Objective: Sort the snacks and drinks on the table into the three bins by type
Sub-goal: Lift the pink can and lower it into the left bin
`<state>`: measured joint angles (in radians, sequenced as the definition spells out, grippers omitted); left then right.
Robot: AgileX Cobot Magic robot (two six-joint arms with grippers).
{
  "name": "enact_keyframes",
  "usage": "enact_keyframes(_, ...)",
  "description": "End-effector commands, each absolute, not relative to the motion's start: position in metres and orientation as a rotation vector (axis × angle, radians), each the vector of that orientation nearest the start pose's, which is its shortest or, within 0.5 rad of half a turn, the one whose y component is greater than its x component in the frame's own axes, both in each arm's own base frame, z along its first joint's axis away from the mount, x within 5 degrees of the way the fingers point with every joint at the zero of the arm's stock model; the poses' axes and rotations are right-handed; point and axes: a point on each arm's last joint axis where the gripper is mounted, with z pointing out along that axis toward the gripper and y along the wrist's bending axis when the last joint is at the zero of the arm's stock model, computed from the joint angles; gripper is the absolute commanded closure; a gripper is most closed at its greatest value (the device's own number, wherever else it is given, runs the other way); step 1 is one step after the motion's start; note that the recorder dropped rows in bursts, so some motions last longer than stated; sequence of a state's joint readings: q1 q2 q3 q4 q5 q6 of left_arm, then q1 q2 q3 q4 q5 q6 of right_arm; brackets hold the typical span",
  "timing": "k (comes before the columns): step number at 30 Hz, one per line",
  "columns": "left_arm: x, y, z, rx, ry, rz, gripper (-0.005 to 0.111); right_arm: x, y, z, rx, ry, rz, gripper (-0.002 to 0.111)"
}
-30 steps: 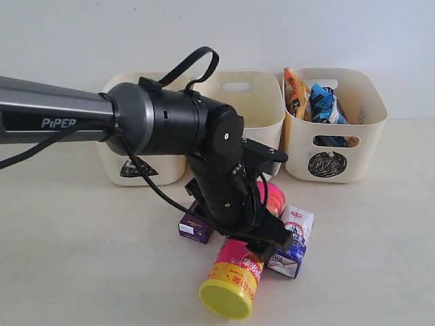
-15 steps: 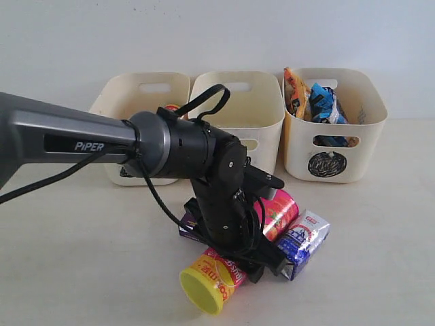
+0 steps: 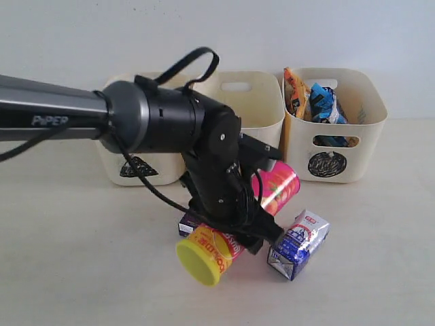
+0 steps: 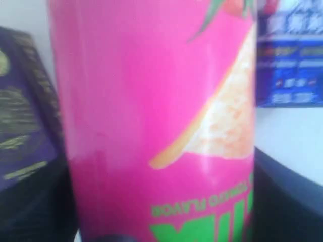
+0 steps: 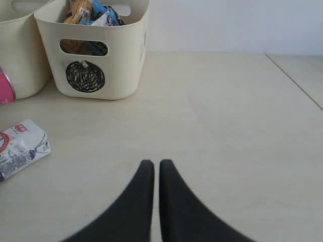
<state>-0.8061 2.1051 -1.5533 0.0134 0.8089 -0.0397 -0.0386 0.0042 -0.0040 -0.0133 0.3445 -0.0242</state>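
Farthest back you have the three bins (image 3: 238, 112) in a row by the wall. Only the circle bin (image 3: 367, 156) shows its load, the two crinkly bags (image 3: 323, 105) standing in it. In front, your left arm (image 3: 163, 125) has swung round over the last second. The pink tube (image 3: 272, 190) lay with its yellow-green lid (image 3: 198, 261) facing almost straight at the camera; now it slants across the exterior view, and its far end has come up. The left gripper (image 3: 234, 227) is clamped across the tube's middle (the wrist view is mostly pink, with a dark finger at either edge), so I judge the pick made and the carry to a bin next. The long axis runs from the lid, low and near the camera on the left, up to the base, which points toward the circle bin. I cannot tell whether the lid is clear of the table (image 3: 380, 272). The blue-and-white carton (image 3: 299, 243) lies just beside it, and the purple box (image 3: 188, 224) peeps out behind the lid. Your right gripper (image 5: 152, 174) rests pinched together, empty.
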Motion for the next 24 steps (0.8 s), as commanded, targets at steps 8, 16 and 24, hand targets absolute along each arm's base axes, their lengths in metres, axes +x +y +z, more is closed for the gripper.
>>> enact_keyframes(8, 0.314, -0.273, 0.294, 0.881, 2.314, -0.291, 0.103, 0.054, -0.002, 0.183, 0.008, 1.816, -0.054, 0.107)
enact_keyframes(16, 0.365, -0.211, 0.319, 0.629, 2.168, -0.247, 0.103, 0.054, -0.002, 0.183, 0.008, 1.816, -0.054, 0.107)
enact_keyframes(24, 0.408, -0.166, 0.321, 0.459, 1.999, -0.191, 0.103, 0.054, -0.002, 0.183, 0.006, 1.816, -0.056, 0.107)
